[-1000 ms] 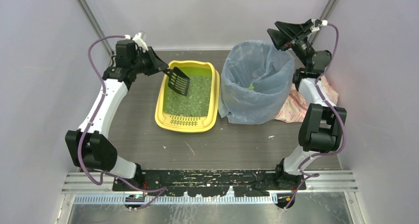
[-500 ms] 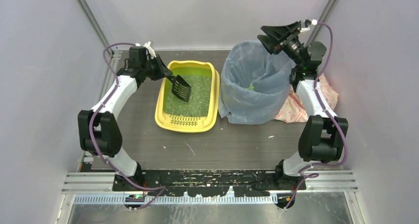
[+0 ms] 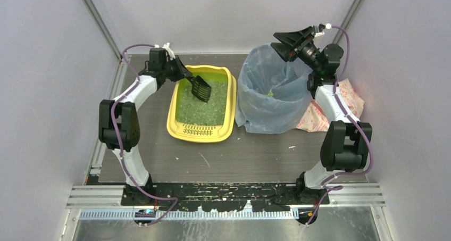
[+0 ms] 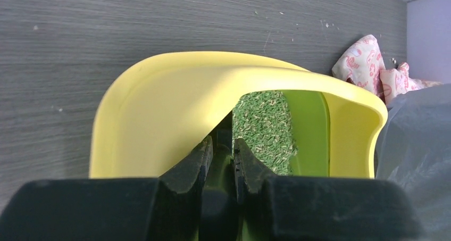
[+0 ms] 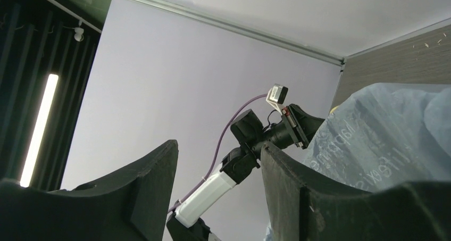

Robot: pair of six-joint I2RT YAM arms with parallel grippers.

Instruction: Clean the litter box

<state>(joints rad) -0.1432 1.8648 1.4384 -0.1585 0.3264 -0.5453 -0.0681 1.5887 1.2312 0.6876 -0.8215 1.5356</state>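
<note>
Gripped the scoop in left tool, inside the litter box; right tool open, empty. Needed next, probably, a scooping push.

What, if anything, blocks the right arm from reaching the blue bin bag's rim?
Probably nothing, so likely yes. The right gripper hangs open and empty above the far rim of the blue bin bag, with only air between. The black scoop sits over at the litter box.
</note>
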